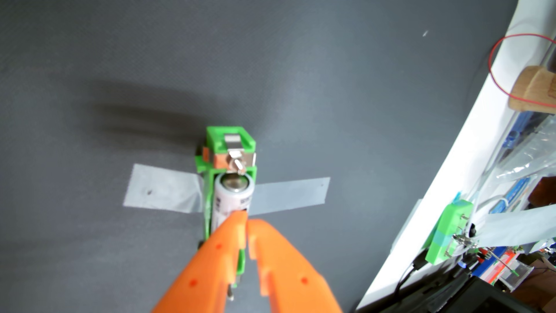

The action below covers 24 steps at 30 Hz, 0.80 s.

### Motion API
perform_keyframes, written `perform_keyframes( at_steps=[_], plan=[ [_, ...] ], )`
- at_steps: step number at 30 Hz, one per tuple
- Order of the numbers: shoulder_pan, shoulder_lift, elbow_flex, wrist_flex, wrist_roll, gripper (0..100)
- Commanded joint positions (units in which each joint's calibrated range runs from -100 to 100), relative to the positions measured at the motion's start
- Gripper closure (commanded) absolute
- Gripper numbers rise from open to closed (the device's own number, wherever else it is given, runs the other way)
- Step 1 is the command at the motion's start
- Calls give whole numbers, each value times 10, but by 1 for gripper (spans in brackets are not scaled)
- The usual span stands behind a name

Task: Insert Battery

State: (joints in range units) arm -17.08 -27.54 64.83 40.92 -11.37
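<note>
In the wrist view, a strip of grey tape (164, 192) is seen on the left, stuck flat to the dark grey mat (90, 60). It is continued on the far side of a green battery holder (230, 141), which appears to be held to the mat by it. At the holder's far end a small metal toggle switch (236, 162) is mounted on an orange block.

The battery (233, 195), white-sleeved with its metal end cap turned toward the switch, is seen lying lengthwise in the holder's channel, between the green side walls. Whether it is pressed fully home against the contacts cannot be told, since its near end is hidden behind the orange gripper (247, 221).

The jaws are drawn almost together, with only a narrow slit left between the tips. The tips are placed at the battery's near upper side, apparently touching it, but the battery is not enclosed by them; nothing is seen to be grasped.

The step in hand is judged to be the seating of the battery, with the closed tips used as a pusher. A short, gentle press along the channel is called for next, kept centred so that the battery is not tipped out.

To the right, a second green part (448, 231) with wires is seen at the white table edge, well apart from the work.
</note>
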Motion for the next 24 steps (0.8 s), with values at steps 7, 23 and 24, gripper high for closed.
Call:
perform_keyframes(
  at_steps=[7, 23, 24],
  plan=[
    [0, 1, 6, 5, 2, 98],
    [-10, 0, 7, 12, 2, 98],
    [-10, 0, 7, 13, 2, 98]
  ],
)
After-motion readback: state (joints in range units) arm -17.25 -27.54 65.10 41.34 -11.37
